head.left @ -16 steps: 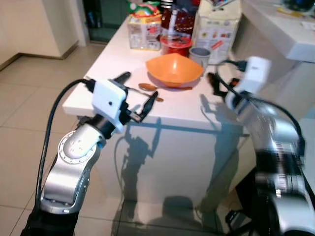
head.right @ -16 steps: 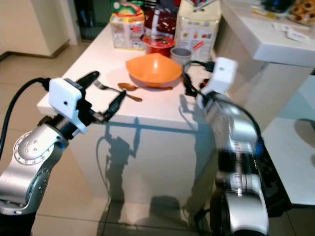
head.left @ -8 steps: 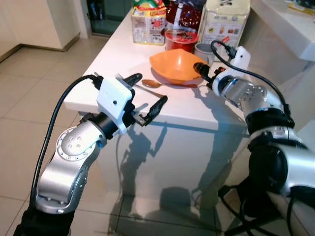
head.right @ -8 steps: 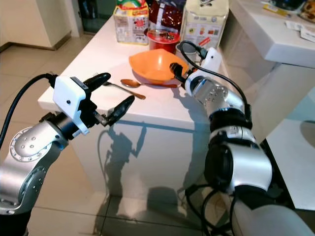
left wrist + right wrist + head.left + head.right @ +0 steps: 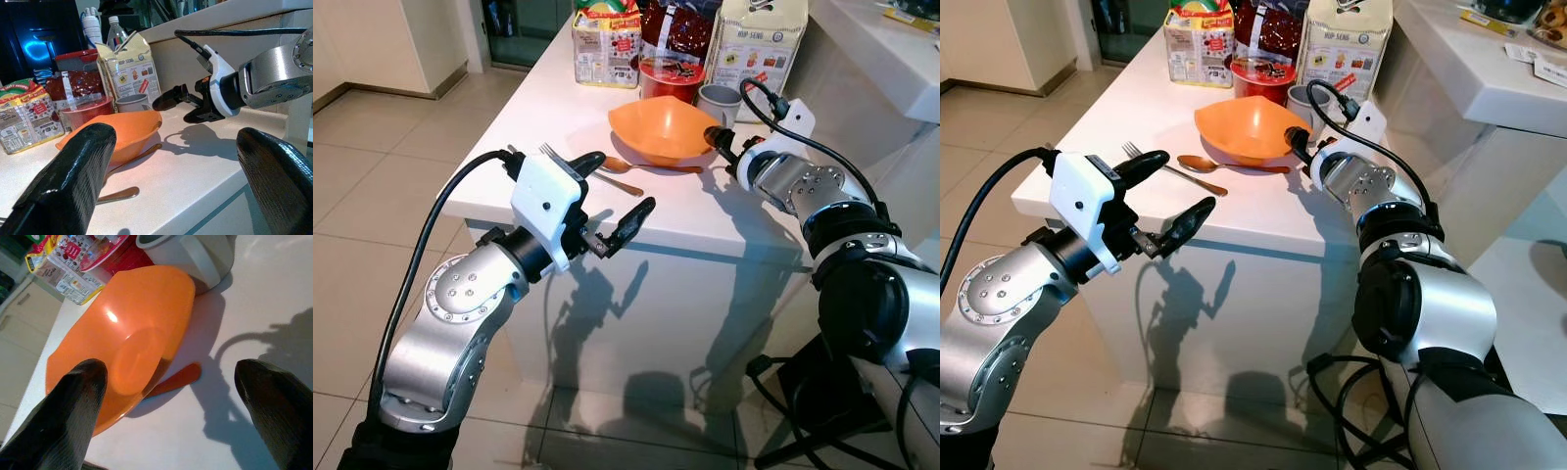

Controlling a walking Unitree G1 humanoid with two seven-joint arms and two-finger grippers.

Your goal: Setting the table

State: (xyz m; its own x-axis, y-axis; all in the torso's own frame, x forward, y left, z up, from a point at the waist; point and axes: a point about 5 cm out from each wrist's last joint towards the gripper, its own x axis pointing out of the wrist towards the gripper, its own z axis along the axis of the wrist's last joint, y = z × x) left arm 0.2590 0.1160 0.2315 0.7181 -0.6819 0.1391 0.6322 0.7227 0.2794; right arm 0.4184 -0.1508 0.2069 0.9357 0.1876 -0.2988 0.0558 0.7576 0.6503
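Your right gripper (image 5: pixel 166 396) is sitting wide open with nothing in it, fingers spread on either side of the near-right rim of the orange bowl (image 5: pixel 1246 128), not touching it yet as far as I can tell. The bowl is resting flat, with the spoon (image 5: pixel 1203 164) lying under its near edge, on the white table (image 5: pixel 1087 117).

That's where I'd be worrying. If you're closing on that rim, the bowl could rock or skate across the table instead of seating between the fingers, and the spoon gets dragged along. The grey mug (image 5: pixel 188 254) is standing just beyond the bowl, and the red tub (image 5: pixel 671 76) and cartons (image 5: pixel 606 29) are crowding the far side, so pushing the bowl away from you risks knocking the mug.

Your left gripper (image 5: pixel 612 191) is also hanging open and empty at the near-left edge of the table, just in front of the fork (image 5: pixel 1141 157). Swinging it in low could be flicking the fork off the edge.

The right wrist view is showing you the spoon handle poking out from under the bowl. The left wrist view is giving you a low side look at the gap between the right fingers and the rim. The head views are showing the fork.
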